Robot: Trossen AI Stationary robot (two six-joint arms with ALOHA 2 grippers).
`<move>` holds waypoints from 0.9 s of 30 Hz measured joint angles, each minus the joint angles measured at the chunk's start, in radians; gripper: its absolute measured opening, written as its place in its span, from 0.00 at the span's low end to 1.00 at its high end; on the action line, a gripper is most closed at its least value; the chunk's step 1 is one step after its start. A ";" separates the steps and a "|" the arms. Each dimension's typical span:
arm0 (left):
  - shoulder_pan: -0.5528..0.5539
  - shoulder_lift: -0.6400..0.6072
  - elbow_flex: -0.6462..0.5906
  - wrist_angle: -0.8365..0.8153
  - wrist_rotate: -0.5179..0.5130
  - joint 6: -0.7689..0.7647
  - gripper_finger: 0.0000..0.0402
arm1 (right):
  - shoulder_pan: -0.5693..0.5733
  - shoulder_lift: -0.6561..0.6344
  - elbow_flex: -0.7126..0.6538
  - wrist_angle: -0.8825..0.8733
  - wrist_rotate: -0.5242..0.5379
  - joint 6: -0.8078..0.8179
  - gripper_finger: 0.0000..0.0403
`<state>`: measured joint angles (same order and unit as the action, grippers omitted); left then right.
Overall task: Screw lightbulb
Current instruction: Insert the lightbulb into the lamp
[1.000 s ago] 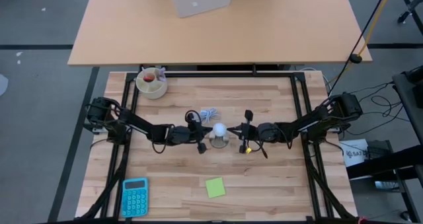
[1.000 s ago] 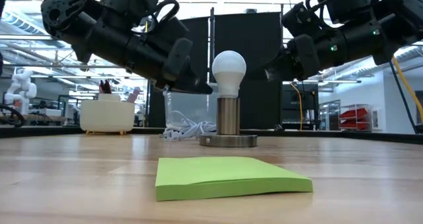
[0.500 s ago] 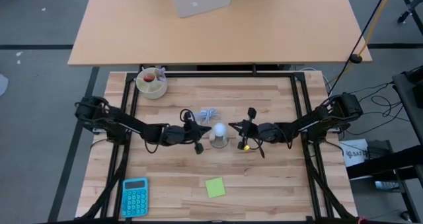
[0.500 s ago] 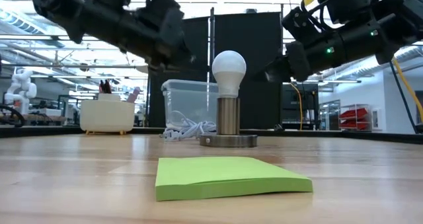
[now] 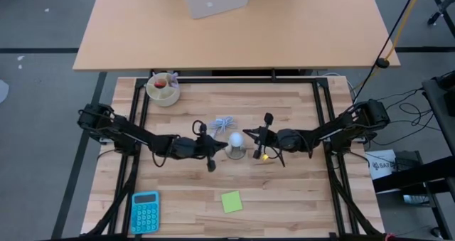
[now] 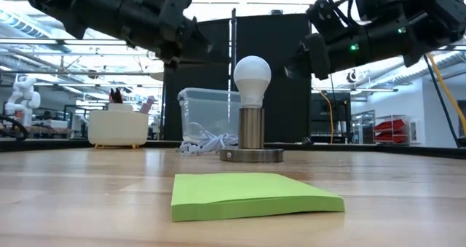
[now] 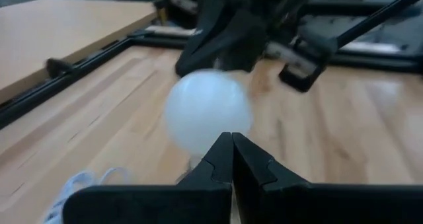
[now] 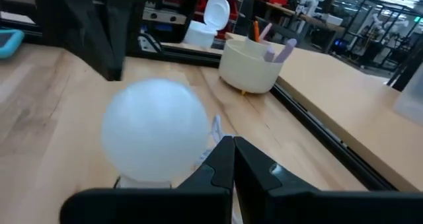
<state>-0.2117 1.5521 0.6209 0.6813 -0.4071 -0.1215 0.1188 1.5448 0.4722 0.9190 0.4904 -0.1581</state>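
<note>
White lightbulb (image 6: pixel 252 77) stands upright in its socket (image 6: pixel 252 138) on my tabletop (image 5: pixel 284 191); left pincer (image 5: pixel 210 147) & right pincer (image 5: pixel 257 143) flank it, both clenched, empty.

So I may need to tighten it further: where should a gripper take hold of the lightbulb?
Grip the round white globe of the lightbulb across its widest part, coming level from either side. It stands upright in the socket, so its narrow base is hidden and only the globe is free.

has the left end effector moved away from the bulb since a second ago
Yes. In the high view the bulb stays put; the low view shows the left end effector higher than before.
</note>
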 joint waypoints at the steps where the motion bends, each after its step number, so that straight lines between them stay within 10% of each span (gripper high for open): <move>1: 0.004 0.004 0.000 0.024 0.029 0.001 0.00 | 0.000 0.000 0.012 -0.018 0.001 -0.005 0.00; 27: 0.043 0.078 0.000 0.062 0.052 -0.058 0.00 | 0.053 0.000 0.042 -0.105 0.026 -0.004 0.00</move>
<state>-0.1689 1.6306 0.6205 0.7438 -0.3551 -0.1793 0.1723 1.5448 0.5137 0.8137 0.5165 -0.1621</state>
